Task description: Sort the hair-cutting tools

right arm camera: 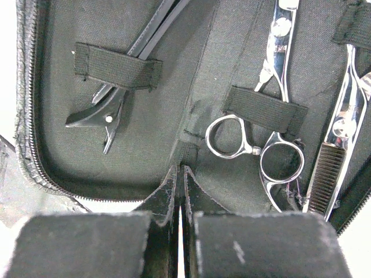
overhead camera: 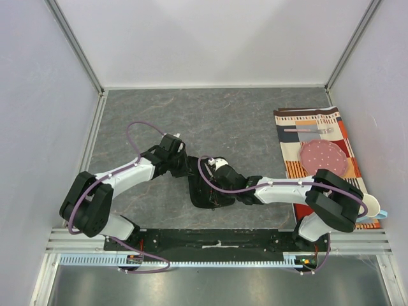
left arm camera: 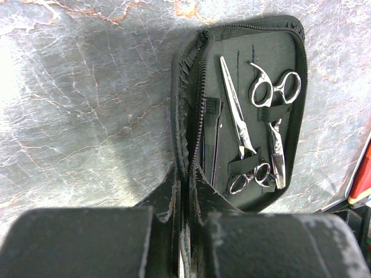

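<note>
A black zip pouch (overhead camera: 205, 191) lies open at the table's middle. In the left wrist view its lining (left arm camera: 243, 49) holds silver scissors (left arm camera: 236, 107), thinning shears (left arm camera: 277, 92) and thin black clips (left arm camera: 214, 136) under elastic straps. My left gripper (left arm camera: 186, 174) is shut on the raised zip edge of the pouch's flap. In the right wrist view the scissors (right arm camera: 282, 75), the shears (right arm camera: 342, 127) and a black clip (right arm camera: 107, 110) sit strapped to the lining (right arm camera: 174, 98). My right gripper (right arm camera: 179, 172) is shut, its tips pinched at the pouch's centre seam. In the top view the grippers (overhead camera: 185, 167) (overhead camera: 220, 177) meet over the pouch.
A striped placemat (overhead camera: 287, 166) lies at the right with a fork, a pink plate (overhead camera: 324, 158) and a white round thing (overhead camera: 370, 205) at its near end. White walls close in the table on three sides.
</note>
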Tool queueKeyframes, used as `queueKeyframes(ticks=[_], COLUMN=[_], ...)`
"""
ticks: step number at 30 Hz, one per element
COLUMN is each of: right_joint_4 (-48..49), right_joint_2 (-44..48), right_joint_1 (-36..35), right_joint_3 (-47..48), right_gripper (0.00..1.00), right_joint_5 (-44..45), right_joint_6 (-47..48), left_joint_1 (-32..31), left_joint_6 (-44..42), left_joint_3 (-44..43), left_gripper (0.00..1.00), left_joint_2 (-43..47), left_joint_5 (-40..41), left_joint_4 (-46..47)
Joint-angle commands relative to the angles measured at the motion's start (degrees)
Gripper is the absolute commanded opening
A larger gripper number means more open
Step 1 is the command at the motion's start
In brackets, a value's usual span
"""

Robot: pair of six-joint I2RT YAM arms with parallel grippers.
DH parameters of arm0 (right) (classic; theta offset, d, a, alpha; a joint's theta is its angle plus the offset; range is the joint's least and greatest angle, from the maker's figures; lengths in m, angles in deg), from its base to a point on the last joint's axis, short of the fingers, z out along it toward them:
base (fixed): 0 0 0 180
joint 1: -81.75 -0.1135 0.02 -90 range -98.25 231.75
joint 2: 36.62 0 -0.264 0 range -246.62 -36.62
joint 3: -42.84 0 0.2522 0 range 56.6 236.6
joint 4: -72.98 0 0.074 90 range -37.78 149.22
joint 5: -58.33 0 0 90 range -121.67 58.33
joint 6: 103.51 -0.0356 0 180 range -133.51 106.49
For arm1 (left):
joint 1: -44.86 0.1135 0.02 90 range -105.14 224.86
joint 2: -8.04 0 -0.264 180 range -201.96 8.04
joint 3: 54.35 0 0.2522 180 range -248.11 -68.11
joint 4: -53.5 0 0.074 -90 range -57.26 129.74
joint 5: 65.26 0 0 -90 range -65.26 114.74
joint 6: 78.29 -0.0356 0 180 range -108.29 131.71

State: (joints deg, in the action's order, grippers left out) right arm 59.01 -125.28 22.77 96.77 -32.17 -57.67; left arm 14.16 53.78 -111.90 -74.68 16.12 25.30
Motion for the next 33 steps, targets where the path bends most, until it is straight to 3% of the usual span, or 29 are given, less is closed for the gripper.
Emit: queueKeyframes(ticks=[1, 14, 19, 25, 27, 28, 29, 33], right_joint_4=[-4.8, -8.93, -15.16, -18.25, -17.81, -17.46, -16.94, -14.57], right_joint_2=[1.82, 4.72, 10.43, 15.0, 15.27, 14.93, 14.57, 10.36], right_joint_1=[-1.4, -2.98, -2.37, 6.67, 11.24, 12.47, 14.84, 19.07], right_joint_3=[-0.35, 1.41, 5.18, 5.72, 5.02, 4.84, 4.84, 5.37], right_gripper=[0.0, 0.0, 0.0, 0.0, 0.14, 0.2, 0.33, 0.35], right_joint_5=[-0.39, -7.86, 3.79, 11.99, 14.63, 15.25, 16.13, 16.32], right_joint_6=[-0.84, -0.4, 1.27, 4.34, 5.74, 6.1, 6.45, 7.77], left_joint_1=[0.11, 0.11, 0.11, 0.11, 0.11, 0.03, 0.11, 0.11], left_joint_6=[-0.58, -0.31, -1.72, -4.35, -5.06, -5.67, -5.85, -6.99], left_joint_3=[-1.65, -2.09, -4.1, -7.88, -8.59, -9.03, -9.21, -9.56], left_gripper=[0.02, 0.02, 0.02, 0.09, 0.12, 0.18, 0.22, 0.31], left_joint_2=[2.03, 2.47, 1.6, 1.24, 0.98, 1.07, 1.15, 1.59], left_joint_5=[4.49, 7.04, 5.03, 2.91, 3.0, 2.91, 3.0, 2.73], left_joint_4=[-0.59, -0.5, -0.94, -4.45, -6.12, -6.65, -7.27, -8.06])
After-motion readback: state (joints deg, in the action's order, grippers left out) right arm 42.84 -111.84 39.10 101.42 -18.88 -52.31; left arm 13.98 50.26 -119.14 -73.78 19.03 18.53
